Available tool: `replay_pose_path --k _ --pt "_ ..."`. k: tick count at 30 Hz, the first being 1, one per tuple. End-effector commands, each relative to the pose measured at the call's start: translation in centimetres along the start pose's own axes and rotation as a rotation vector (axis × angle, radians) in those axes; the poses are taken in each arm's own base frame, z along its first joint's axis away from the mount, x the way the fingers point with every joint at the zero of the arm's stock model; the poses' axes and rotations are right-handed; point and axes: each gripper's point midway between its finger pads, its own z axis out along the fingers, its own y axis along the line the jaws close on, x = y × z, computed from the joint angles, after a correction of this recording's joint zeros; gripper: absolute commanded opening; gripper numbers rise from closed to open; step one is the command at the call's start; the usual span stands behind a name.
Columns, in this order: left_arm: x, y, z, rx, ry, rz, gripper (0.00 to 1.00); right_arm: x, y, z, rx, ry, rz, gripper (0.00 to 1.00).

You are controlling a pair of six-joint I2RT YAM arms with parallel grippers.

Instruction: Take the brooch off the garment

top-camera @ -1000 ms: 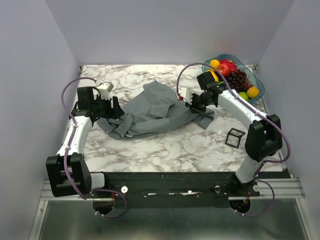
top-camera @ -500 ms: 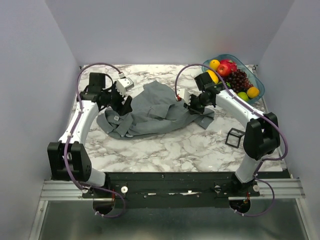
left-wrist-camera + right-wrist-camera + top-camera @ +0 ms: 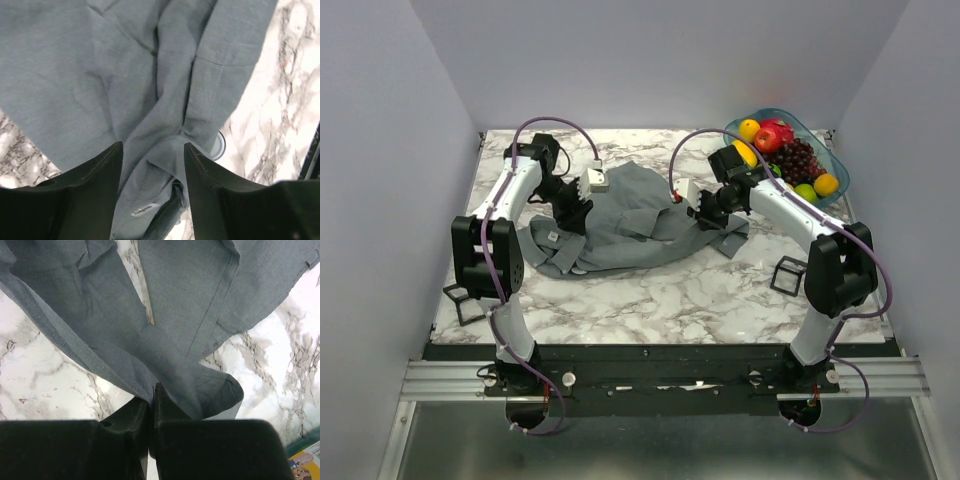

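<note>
The garment is a grey shirt lying crumpled in the middle of the marble table. My left gripper hangs over its left part. In the left wrist view the left gripper is open, with a ridge of the garment running between the fingers. A small round blue-grey disc, the brooch, peeks from under the cloth's edge just right of the right finger. My right gripper is at the shirt's right end; in its wrist view the right gripper is shut on a fold of the garment.
A blue bowl of fruit stands at the back right, behind the right arm. One black wire-frame cube sits at the right, another at the left edge. A white label shows on the shirt between the left fingers.
My left arm has swung from the table's left side to the right, over the shirt's left part, uncovering the left wire cube. The right arm has barely moved and keeps its hold.
</note>
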Motion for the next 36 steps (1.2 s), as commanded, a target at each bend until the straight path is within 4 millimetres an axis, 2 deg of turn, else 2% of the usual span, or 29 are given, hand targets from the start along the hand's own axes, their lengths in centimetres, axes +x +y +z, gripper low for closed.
replay_pose_path --k 1,7,9,12,13,16,21,27,31,33,35,36 --pt "0.4 -2.5 -0.5 0.093 0.035 -0.001 0.56 0.0 0.0 0.0 0.006 0.003 0.005 0.15" --pt "2.2 -3.1 -0.1 0.108 0.094 -0.010 0.48 -0.2 -0.1 0.2 0.004 0.000 0.014 0.15" --pt "2.5 -2.9 0.2 0.094 0.094 -0.005 0.48 -0.2 -0.3 0.3 0.004 0.000 0.012 0.15" --pt "2.3 -2.1 0.4 0.053 0.077 0.008 0.42 -0.2 -0.4 0.3 0.006 0.002 0.014 0.15" --pt "2.1 -1.9 0.5 0.042 0.072 -0.001 0.42 -0.2 -0.4 0.3 0.005 0.003 0.013 0.15" --pt "1.8 -1.2 0.6 -0.002 0.046 0.019 0.57 -0.2 -0.4 0.3 0.005 0.003 0.011 0.16" --pt "2.3 -0.8 1.1 -0.021 0.060 0.045 0.60 -0.1 -0.3 0.4 0.001 0.008 0.014 0.16" --pt "3.8 -2.7 1.0 0.079 0.123 0.020 0.42 0.0 -0.3 0.5 0.001 0.009 0.017 0.16" --pt "3.7 -3.3 0.6 0.100 0.134 0.005 0.10 0.3 -0.4 0.8 0.002 0.018 0.021 0.16" --pt "2.8 -2.7 -0.2 0.071 0.118 -0.001 0.05 0.2 -0.9 0.6 0.026 0.026 0.029 0.16" --pt "1.3 -2.0 -1.4 0.023 0.062 -0.017 0.01 -0.4 -2.2 0.1 0.069 0.010 0.055 0.15" --pt "0.4 -0.8 -2.7 -0.030 0.023 -0.022 0.00 -0.9 -2.8 -0.2 0.084 -0.003 0.064 0.15"
